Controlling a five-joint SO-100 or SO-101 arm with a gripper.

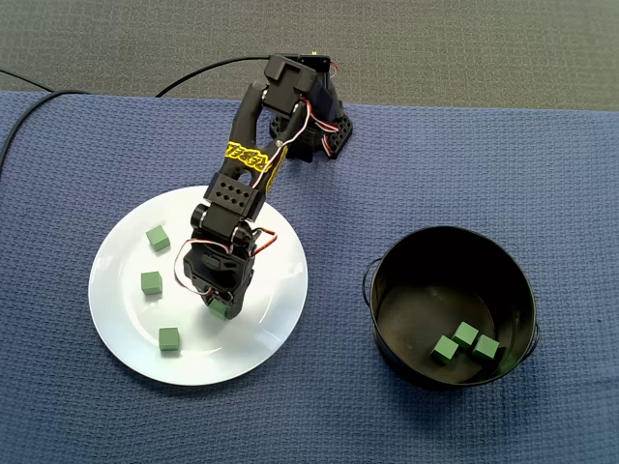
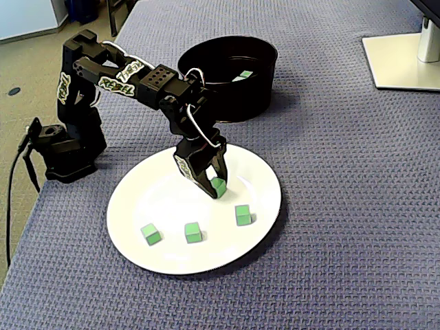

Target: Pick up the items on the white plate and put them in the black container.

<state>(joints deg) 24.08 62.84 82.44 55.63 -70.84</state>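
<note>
**A:** Plate [image 2: 155, 199] sits nearest, with three loose cubes [image 2: 193, 232] along its front edge. Gripper [image 2: 216, 192]?

**B:** Jaws drawn to a narrow gap around a fourth cube [image 2: 218, 185], apparently pinching it. Cube at or just above the plate; cannot tell which.

**A:** Risk?

**B:** Hold looks close to the fingertips. The cube could pivot out on the lift, or drop short of the black container [image 2: 234, 96] behind the plate.

**A:** Pose?

**B:** Arm [image 2: 158, 82] reaches forward from its base [image 2: 65, 151], elbow high, wrist pitched steeply down near plate centre.
</note>
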